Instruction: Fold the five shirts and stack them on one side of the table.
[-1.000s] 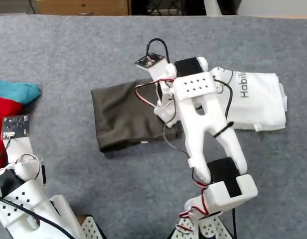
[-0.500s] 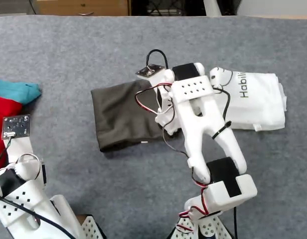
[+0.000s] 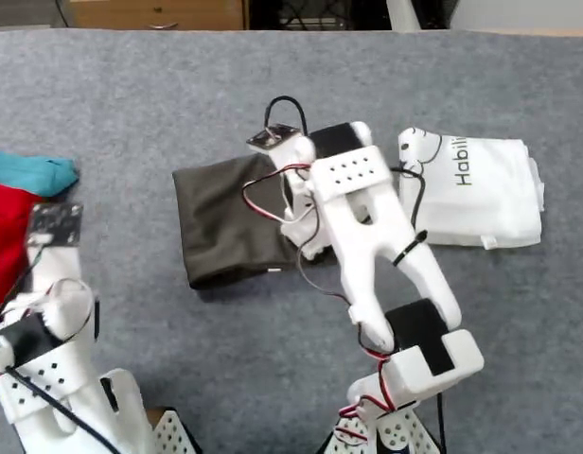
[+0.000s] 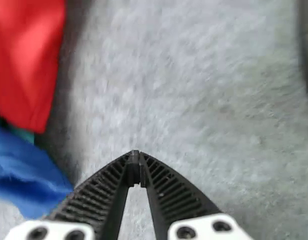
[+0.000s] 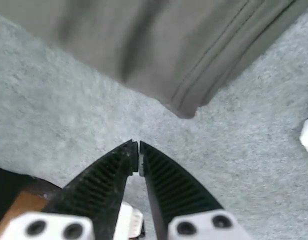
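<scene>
so, my left gripper and right gripper are both closed, empty. grey shirt and white shirt look folded, not stacked yet.

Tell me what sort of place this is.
Probably a robotics lab or test bench, not a home: a table covered in grey carpet-like cloth, a white arm with bare wiring, and folded laundry laid out, a dark grey shirt and a white shirt.

I see bright, even overhead light across grey table. Soft narrow shadow under dark shirt near edge. Darker shadow beside red shirt, left wrist view.
</scene>
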{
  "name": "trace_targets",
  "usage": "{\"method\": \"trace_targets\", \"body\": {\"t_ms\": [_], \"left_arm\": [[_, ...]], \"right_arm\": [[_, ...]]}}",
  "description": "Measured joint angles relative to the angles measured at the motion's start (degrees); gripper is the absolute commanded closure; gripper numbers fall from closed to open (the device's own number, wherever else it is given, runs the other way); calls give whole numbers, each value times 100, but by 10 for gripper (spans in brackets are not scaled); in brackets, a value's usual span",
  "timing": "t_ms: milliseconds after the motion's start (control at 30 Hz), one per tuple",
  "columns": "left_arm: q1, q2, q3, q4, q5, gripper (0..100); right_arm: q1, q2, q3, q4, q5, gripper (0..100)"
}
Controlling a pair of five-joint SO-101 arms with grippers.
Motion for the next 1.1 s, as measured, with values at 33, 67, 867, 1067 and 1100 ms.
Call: {"method": "trace_targets", "body": {"t_ms": [33,67,867,1067,1100], "left_arm": [[255,97,-79,-141,141,972],[492,255,-158,-299,299,972],[3305,7912,-4607,-3569,2673,971],[3270,9257,-5521,-3569,2699,971],[3262,9371,-5600,-3569,2699,971]], "right_arm": [[-62,70,-79,-18,-167,984],[-79,158,-132,-62,-343,984],[0,1732,-308,-703,-2084,985],[378,1099,-378,-686,-2092,985],[387,1090,-334,-809,-2110,985]]}}
